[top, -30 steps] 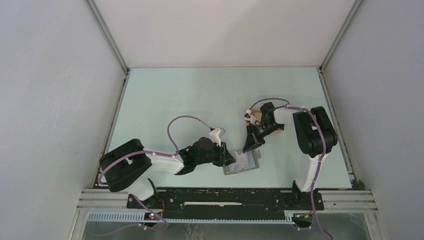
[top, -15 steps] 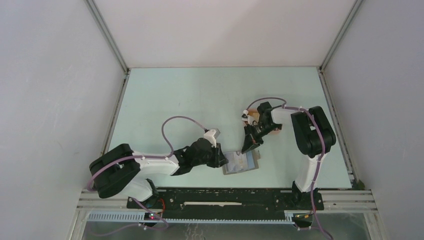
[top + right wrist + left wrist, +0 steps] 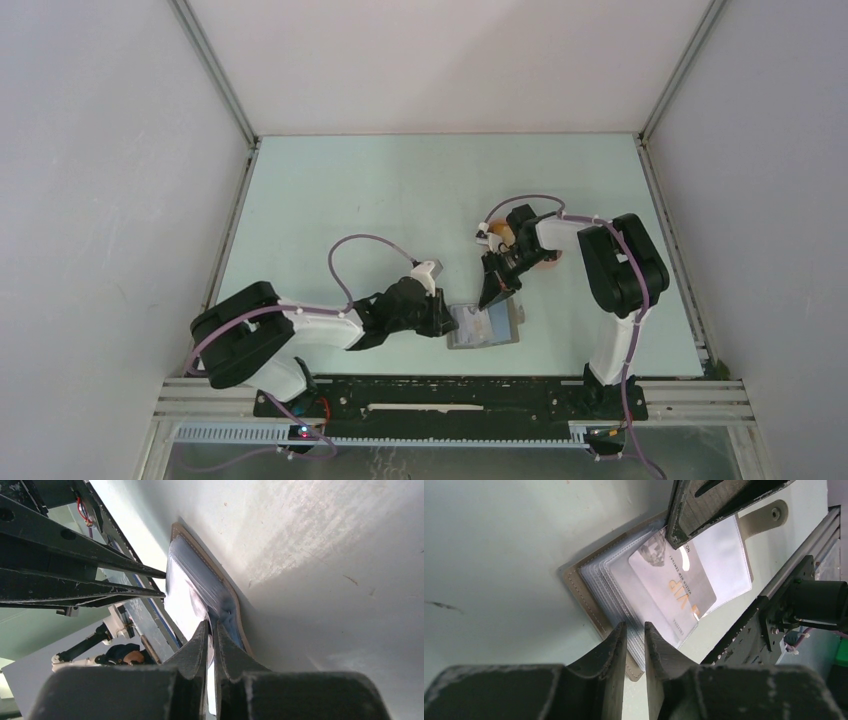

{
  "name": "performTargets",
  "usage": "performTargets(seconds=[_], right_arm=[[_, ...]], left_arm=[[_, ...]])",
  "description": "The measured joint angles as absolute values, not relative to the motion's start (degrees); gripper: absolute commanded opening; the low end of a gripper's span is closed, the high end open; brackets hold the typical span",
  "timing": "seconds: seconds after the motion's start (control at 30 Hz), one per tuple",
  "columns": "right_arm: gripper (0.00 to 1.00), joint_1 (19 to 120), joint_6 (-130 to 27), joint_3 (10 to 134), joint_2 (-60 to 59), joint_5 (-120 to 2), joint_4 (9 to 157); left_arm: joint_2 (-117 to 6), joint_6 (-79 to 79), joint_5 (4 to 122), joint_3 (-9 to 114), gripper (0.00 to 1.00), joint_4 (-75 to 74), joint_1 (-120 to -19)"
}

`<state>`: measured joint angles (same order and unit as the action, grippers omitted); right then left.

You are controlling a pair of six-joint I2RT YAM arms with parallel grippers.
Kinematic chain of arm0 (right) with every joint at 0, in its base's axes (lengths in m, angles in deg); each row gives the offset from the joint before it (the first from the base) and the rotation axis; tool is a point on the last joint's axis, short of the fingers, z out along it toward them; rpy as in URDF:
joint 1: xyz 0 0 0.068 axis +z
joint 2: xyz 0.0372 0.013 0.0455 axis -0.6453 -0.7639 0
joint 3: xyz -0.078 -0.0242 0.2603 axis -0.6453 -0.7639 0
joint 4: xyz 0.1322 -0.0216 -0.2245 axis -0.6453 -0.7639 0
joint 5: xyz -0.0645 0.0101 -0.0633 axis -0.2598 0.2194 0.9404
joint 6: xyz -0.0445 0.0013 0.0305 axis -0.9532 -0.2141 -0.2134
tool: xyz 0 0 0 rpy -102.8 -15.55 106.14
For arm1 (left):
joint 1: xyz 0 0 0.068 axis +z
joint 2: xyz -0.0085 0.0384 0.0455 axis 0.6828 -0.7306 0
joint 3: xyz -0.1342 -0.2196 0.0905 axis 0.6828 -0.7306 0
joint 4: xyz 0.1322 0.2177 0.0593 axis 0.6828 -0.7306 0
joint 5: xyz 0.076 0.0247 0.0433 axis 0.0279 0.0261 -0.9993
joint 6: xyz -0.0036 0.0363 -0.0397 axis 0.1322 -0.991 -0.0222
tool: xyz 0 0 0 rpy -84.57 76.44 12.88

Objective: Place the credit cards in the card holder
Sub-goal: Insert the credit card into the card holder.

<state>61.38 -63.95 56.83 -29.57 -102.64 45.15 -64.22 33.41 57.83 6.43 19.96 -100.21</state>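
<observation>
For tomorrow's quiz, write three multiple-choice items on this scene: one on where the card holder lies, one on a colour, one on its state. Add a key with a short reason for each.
1. Where on the table does the card holder lie?
A. in the far left corner
B. close to the near edge
C. in the middle of the far edge

2. What colour is the VIP lettering on the card?
A. orange
B. green
C. purple

3. How is the card holder?
A. shut flat
B. standing on edge
C. open, with clear sleeves showing

Key:
1 B: the top view shows it by the near edge.
2 A: the left wrist view shows orange letters on a grey card.
3 C: the left wrist view shows the sleeves fanned out.
</observation>
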Motion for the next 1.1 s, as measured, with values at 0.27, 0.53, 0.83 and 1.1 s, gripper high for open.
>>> performTargets(seconds=[0.27,0.53,0.83,1.1], right_arm=[[0.40,61.3,-65.0,57.0,-28.7,-100.1,44.2],[0.45,61.5,-68.0,57.0,-23.5,-95.7,42.6],[0.43,64.7,-71.1,56.5,-18.3,-89.1,41.0],[0.43,67.4,-72.8,55.6,-16.6,-87.5,39.6]], left_arm=[[-65.3,34.4,58.3,6.5,0.24,21.1,-100.3],[-66.1,34.9,58.8,6.5,0.24,21.9,-100.3],[-66.2,34.9,59.3,6.5,0.23,22.0,-100.3],[-66.5,35.0,59.7,6.4,0.22,22.5,-100.3]])
